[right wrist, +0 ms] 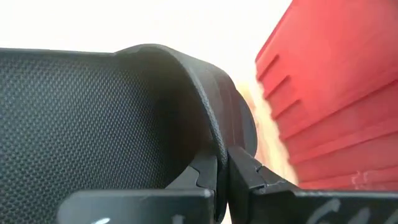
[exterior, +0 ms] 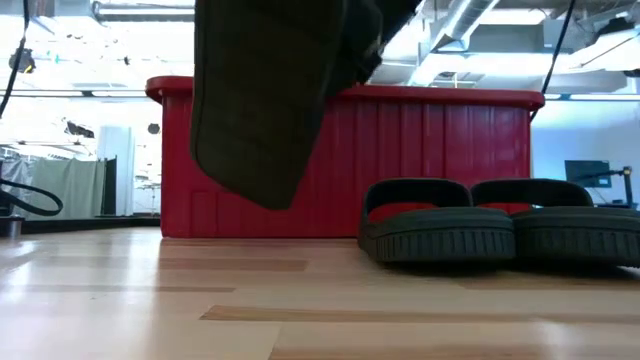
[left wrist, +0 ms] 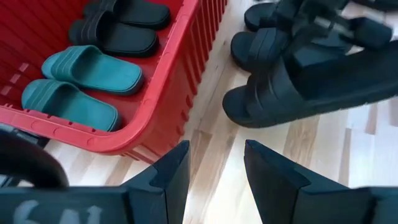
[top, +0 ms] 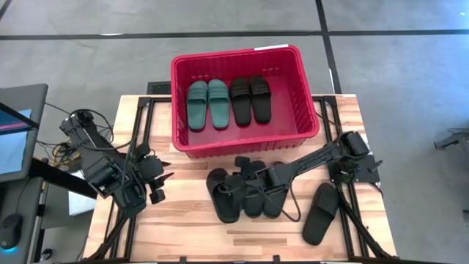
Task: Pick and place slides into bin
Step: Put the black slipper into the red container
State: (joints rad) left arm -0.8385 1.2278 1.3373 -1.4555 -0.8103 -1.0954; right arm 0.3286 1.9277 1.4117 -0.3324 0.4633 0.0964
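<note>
Reaching across the front of the table, the right gripper (right wrist: 221, 168) is seen pinched tight on the strap edge of a black slide (right wrist: 93, 118), which is lifted off the wood, hanging tilted in the low view, just in front of the red bin (top: 308, 110). Below and beside it, two more black slides (top: 253, 198) are lying on the table (top: 183, 227) close to the bin's front wall, and a fourth black slide (top: 321, 214) is lying apart toward the right edge. Inside the bin, a green pair (top: 207, 103) and a black pair (top: 250, 98) are laid side by side. The left gripper (left wrist: 214, 168) is held near the bin's front left corner, its fingers (left wrist: 171, 171) spread and holding nothing.
</note>
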